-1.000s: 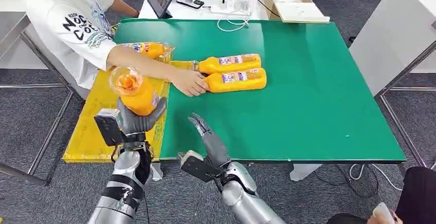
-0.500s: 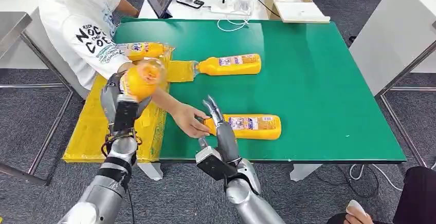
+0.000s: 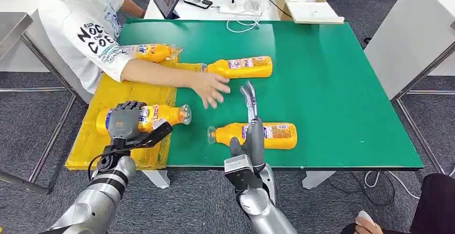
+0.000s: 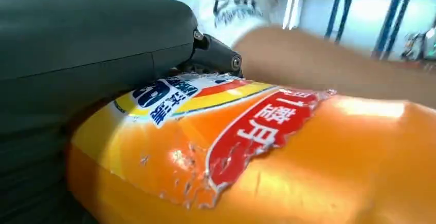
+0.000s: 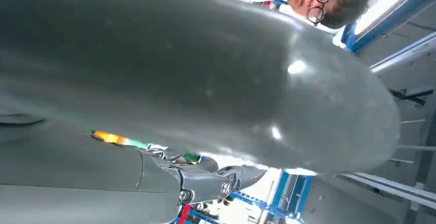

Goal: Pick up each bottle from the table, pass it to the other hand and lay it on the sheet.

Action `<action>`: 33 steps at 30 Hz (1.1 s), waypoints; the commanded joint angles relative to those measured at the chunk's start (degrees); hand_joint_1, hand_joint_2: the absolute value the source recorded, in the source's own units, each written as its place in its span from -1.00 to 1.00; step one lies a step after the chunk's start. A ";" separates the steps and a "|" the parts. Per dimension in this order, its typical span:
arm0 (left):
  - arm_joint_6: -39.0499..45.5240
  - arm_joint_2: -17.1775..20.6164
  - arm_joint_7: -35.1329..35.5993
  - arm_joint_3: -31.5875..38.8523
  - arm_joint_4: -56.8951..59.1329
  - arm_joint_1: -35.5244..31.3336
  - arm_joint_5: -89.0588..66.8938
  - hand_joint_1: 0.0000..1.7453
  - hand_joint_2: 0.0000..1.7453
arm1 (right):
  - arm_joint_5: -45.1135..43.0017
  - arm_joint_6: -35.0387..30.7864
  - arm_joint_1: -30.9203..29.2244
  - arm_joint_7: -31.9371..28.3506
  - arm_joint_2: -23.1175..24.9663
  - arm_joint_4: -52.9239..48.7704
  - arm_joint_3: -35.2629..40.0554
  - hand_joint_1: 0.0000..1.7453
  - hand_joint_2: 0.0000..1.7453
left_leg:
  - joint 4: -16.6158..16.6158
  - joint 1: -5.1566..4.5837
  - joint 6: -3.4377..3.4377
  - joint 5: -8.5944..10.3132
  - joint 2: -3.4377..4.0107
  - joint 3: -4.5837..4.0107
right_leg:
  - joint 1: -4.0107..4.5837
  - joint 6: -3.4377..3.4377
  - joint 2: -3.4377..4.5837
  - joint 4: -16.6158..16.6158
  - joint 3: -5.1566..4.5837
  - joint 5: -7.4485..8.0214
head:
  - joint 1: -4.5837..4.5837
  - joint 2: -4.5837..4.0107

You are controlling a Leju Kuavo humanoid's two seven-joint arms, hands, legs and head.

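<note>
On the yellow sheet [image 3: 102,143], the left hand [image 3: 124,120] grips a lying orange bottle [image 3: 155,115] with a torn red, blue and yellow label. Beside it, a person's arm [image 3: 161,73] reaches across the green surface [image 3: 343,83] toward a second bottle [image 3: 241,67]. Nearer, the right hand [image 3: 251,121], fingers spread, hovers over a third bottle [image 3: 273,136].

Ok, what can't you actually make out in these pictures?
- Left hand: head view, it covers the middle of the bottle on the sheet, so whether it grips or only rests there is unclear.
- Right hand: head view, it overlaps the near bottle; contact cannot be told.
- Right wrist view: the grey cover blocks nearly everything.
- Far bottle: head view, partly behind the person's sleeve.
</note>
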 commanded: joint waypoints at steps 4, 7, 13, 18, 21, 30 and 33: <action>-0.02 2.95 0.65 0.08 11.66 -4.25 0.94 1.00 1.00 | -1.23 0.52 -1.15 0.36 -1.88 0.57 0.93 -1.00 -1.00 | -0.02 -0.01 0.05 -0.10 0.01 0.28 | 0.02 -0.11 -0.06 -0.02 0.28 -0.10 | -0.02 0.00; -0.02 2.87 0.64 0.23 11.76 -4.25 1.24 1.00 1.00 | -1.24 0.56 -1.15 0.36 -1.85 0.68 0.89 -1.00 -1.00 | 0.02 0.01 0.05 -0.11 -0.01 0.21 | 0.04 -0.10 -0.07 -0.01 0.25 -0.11 | 0.00 0.00; -1.07 2.56 -1.13 1.64 14.70 -5.00 4.34 1.00 1.00 | -1.27 0.84 -1.07 0.36 -1.59 1.40 0.70 -1.00 -1.00 | -0.01 0.01 0.04 -0.07 -0.01 0.19 | 0.03 -0.08 -0.05 -0.03 0.22 -0.07 | 0.00 0.00; -7.20 2.38 -0.74 1.53 15.63 -5.32 5.91 -1.00 1.00 | -1.70 2.41 -1.62 1.04 -1.44 2.82 0.43 -1.00 -1.00 | -0.03 -0.01 0.06 -0.10 -0.02 0.30 | 0.02 -0.10 -0.07 -0.05 0.34 -0.09 | 0.00 0.00; -11.87 2.59 -0.37 -0.07 15.79 -5.51 5.04 -1.00 -1.00 | -1.66 3.45 -2.08 1.40 -1.30 3.89 0.25 -1.00 -1.00 | -0.03 -0.01 0.05 -0.06 -0.04 0.26 | 0.02 -0.08 -0.06 -0.05 0.32 -0.06 | 0.02 0.00; -20.38 1.72 -2.29 1.76 15.92 -5.64 9.13 -1.00 -1.00 | -1.54 4.76 -2.62 1.84 -0.96 5.53 -0.48 -1.00 -1.00 | -0.08 -0.03 0.04 -0.05 -0.10 0.58 | 0.00 -0.09 -0.03 -0.07 0.65 -0.03 | -0.02 0.00; -20.38 1.72 -2.29 1.76 15.92 -5.64 9.13 -1.00 -1.00 | -1.54 4.76 -2.62 1.84 -0.96 5.53 -0.48 -1.00 -1.00 | -0.10 -0.03 0.06 -0.05 -0.07 0.79 | 0.01 -0.17 -0.04 -0.09 0.84 -0.05 | 0.00 0.00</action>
